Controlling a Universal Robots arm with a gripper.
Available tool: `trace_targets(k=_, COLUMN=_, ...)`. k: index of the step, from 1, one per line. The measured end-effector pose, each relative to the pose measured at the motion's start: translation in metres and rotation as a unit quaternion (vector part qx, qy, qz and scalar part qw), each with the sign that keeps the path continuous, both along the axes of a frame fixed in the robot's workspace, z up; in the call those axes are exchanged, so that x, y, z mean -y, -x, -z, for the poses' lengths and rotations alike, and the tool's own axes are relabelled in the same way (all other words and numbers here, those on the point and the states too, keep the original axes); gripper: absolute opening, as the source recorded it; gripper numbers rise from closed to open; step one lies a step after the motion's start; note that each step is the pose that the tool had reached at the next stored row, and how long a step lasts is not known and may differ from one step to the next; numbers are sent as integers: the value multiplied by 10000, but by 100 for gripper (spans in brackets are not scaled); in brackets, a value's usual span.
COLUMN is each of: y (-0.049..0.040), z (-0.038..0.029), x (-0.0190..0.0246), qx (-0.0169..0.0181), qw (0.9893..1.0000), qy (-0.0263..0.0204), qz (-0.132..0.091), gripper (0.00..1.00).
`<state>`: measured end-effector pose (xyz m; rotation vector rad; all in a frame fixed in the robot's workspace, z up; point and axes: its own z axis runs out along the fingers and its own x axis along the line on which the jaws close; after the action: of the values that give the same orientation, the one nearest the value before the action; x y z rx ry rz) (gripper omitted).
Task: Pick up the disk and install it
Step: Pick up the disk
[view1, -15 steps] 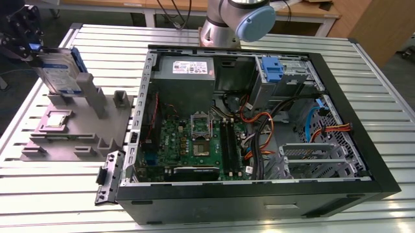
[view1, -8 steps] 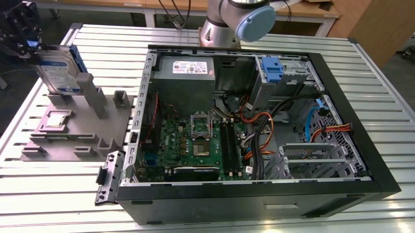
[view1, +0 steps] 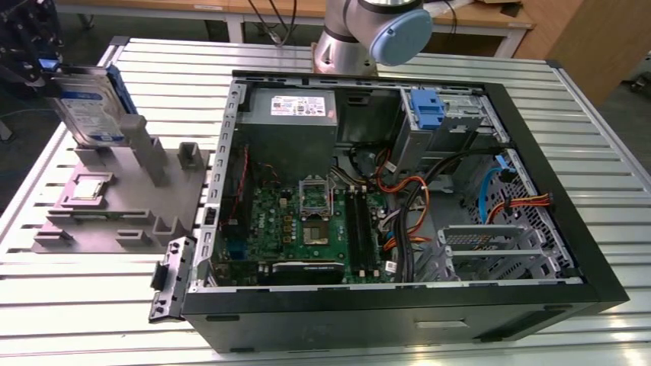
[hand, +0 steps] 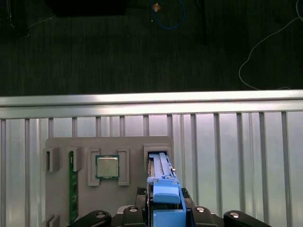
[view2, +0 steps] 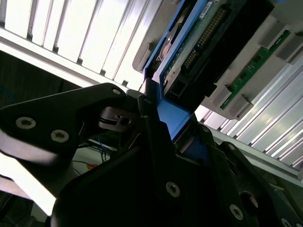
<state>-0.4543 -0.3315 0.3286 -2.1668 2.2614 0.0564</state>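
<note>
The end effector [view1: 39, 67] hangs over the corner of the ribbed metal tabletop [view1: 91, 293] at the exterior view's left, and its dark fingers are closed on the top edge of the disk [view1: 90, 107]. The disk hangs upright directly below the end effector, label side facing the camera, its blue frame running along the edge nearest the computer case [view1: 407, 324].

In the first wrist view, the blue frame of the disk [hand: 165, 201] sits pinched between the two fingers of the end effector [hand: 165, 215]. In the second wrist view, the fingers of the end effector [view2: 163, 118] press on the blue frame from both sides, and the disk [view2: 199, 42] extends away from them, circuit side and connector showing.

Right beneath the disk lies a grey holder block [view1: 112, 210]. The disk's lower end is at the holder's upright posts, but I cannot tell whether it touches them. Beside the slot under the end effector, the holder carries a processor chip [hand: 107, 166] and, further off, a green memory stick [hand: 72, 187].

The open computer case lies flat on the tabletop, well apart from the end effector, towards the exterior view's right. Inside it are a green motherboard [view1: 305, 221], a grey power supply [view1: 295, 107] and an upright blue latch piece [view1: 428, 107].
</note>
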Motion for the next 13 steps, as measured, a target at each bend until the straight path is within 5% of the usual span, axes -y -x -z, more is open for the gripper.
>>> trace_targets(k=13, y=0, z=-110, x=0, qx=0, qw=10000, qy=0, qz=0, gripper=37)
